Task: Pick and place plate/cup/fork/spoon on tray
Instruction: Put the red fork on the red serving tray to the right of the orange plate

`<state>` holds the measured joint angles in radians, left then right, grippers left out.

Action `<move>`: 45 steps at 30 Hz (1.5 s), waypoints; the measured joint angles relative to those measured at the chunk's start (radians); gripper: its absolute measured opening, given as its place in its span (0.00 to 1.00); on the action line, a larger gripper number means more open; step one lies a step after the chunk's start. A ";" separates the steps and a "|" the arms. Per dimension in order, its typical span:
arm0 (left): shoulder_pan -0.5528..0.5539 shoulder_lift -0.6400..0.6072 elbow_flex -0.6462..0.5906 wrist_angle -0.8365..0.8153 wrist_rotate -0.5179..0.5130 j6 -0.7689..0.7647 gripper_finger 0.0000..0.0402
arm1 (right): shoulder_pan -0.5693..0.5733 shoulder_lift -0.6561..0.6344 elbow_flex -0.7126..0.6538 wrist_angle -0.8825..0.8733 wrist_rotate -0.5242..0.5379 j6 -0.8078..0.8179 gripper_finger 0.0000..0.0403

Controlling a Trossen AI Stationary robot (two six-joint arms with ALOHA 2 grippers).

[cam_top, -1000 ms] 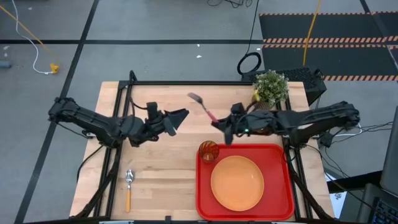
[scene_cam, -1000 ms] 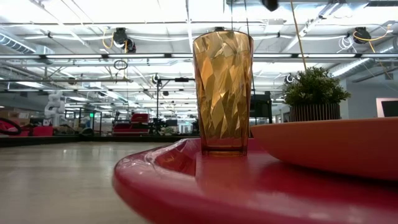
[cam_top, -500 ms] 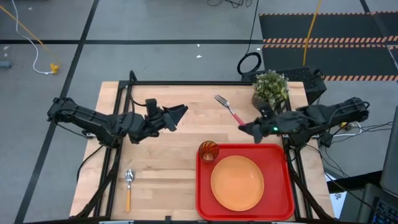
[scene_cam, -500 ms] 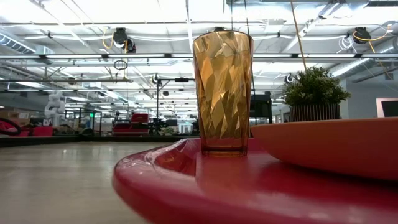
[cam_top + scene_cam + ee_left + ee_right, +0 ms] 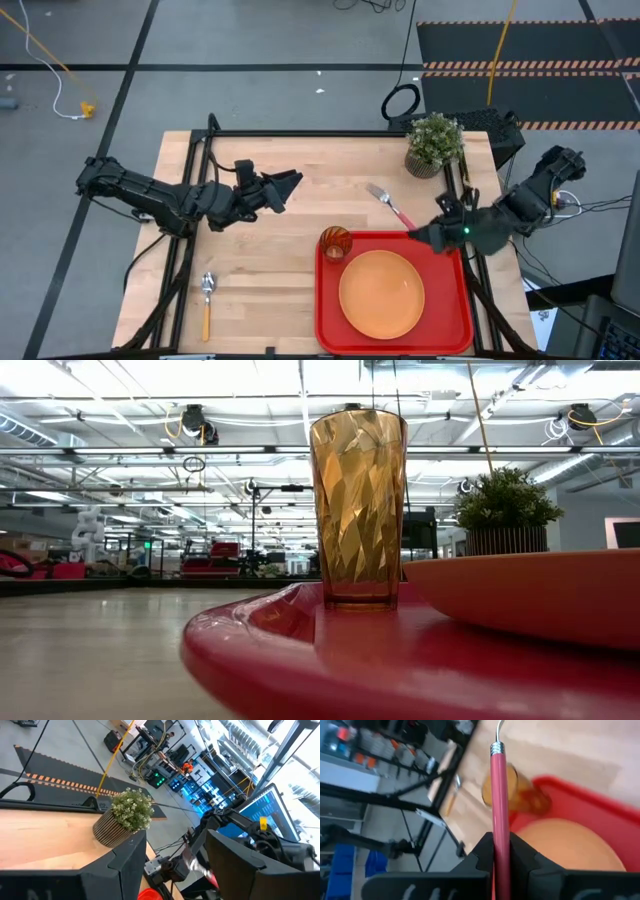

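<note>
Fork (image 5: pixel 391 206), silver tines, pink-red handle, in right pincer (image 5: pixel 418 234).

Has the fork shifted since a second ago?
Yes. In the high view the fork, shut in the right gripper, has travelled right and toward the tray, away from table centre, now below the potted plant.
</note>
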<state>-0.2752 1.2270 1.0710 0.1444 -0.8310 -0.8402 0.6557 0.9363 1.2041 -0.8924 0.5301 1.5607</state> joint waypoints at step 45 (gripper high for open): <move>-0.007 0.000 0.000 -0.045 0.029 -0.074 0.52 | 0.436 0.301 -0.278 -0.141 -0.352 0.574 0.05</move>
<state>-0.2821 1.2274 1.0710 0.0998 -0.8024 -0.9144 1.0916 1.2373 0.9265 -1.0336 0.1783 2.1345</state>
